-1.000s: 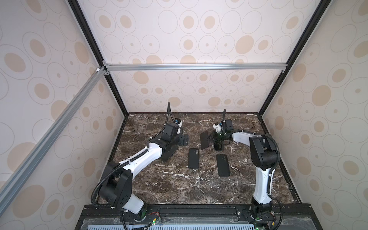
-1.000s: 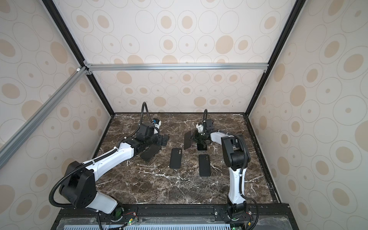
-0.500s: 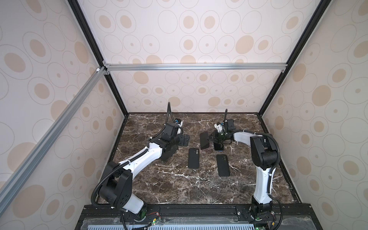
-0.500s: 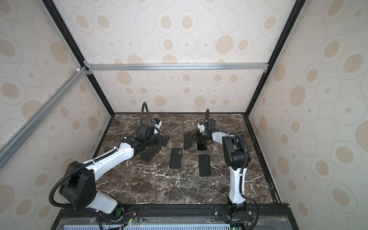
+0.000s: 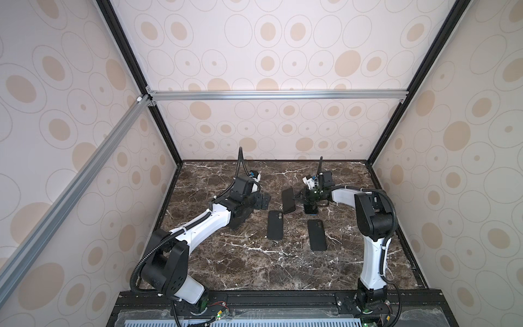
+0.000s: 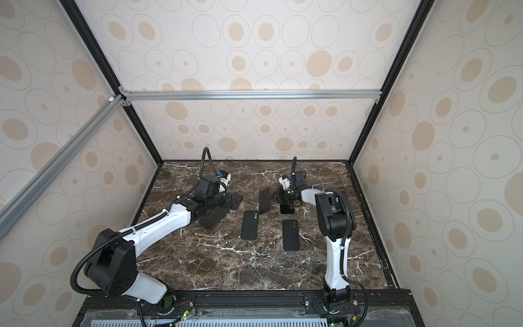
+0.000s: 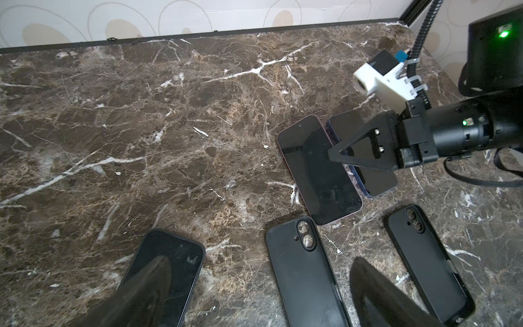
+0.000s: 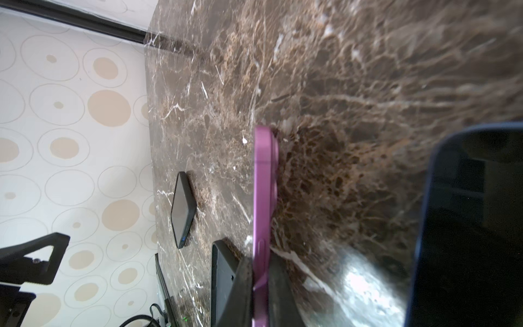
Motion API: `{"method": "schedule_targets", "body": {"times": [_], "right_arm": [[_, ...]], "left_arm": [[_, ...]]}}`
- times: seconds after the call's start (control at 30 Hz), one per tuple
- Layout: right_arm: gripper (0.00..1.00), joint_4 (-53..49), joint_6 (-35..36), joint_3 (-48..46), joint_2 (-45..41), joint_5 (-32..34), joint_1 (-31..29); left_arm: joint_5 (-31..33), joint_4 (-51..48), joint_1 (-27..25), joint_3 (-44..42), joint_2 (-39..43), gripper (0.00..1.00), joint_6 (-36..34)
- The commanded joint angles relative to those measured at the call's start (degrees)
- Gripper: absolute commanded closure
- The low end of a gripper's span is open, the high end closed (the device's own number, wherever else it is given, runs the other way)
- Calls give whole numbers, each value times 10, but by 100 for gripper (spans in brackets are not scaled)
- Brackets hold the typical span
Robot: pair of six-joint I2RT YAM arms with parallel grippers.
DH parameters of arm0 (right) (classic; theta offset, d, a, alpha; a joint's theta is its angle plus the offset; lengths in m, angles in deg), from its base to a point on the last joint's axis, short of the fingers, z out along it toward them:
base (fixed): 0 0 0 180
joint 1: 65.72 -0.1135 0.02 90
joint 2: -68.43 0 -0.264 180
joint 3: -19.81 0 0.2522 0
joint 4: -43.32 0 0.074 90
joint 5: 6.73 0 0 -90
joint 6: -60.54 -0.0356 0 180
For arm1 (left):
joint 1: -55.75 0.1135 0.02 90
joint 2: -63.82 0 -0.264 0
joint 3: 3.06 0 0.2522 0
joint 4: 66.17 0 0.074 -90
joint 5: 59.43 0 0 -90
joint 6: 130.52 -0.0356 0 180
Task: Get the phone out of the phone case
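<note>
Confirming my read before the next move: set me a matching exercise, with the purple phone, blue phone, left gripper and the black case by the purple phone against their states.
Things:
1. purple phone
2. blue phone
3. left gripper
4. black case

States:
A. open, nothing between its jaws
B. lies flat, camera cut-out showing, untouched
C. edge pinched by the right gripper
D. lies screen up, not gripped

Pairs: 1-C, 2-D, 3-A, 4-B
</note>
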Motion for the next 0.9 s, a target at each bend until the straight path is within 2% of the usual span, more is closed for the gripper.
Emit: {"method": "schedule_targets", "body": {"times": [0.0, 0.17, 0.23, 0.43, 0.57, 0.77, 0.87], "right_arm": [[91, 1, 3, -20, -6, -12, 4], [90, -2, 11, -30, -16, 8, 6], [83, -7, 16, -28, -15, 17, 6], [74, -18, 21, -16, -10, 25, 10], [70, -33, 34, -15, -22, 44, 10], [68, -61, 58, -31, -82, 103, 10], [67, -66, 70, -64, -135, 166, -8]], "left_arm": [[-9, 8, -1, 2, -5, 1, 6], [-12, 11, -1, 1, -9, 1, 8], [-13, 11, -1, 1, -9, 1, 9], [-9, 11, -1, -8, -8, 1, 19], [-5, 27, -6, -31, -6, 1, 52], [3, 41, -23, -60, -2, 1, 79], [1, 73, -23, -98, 24, 1, 98]]}}
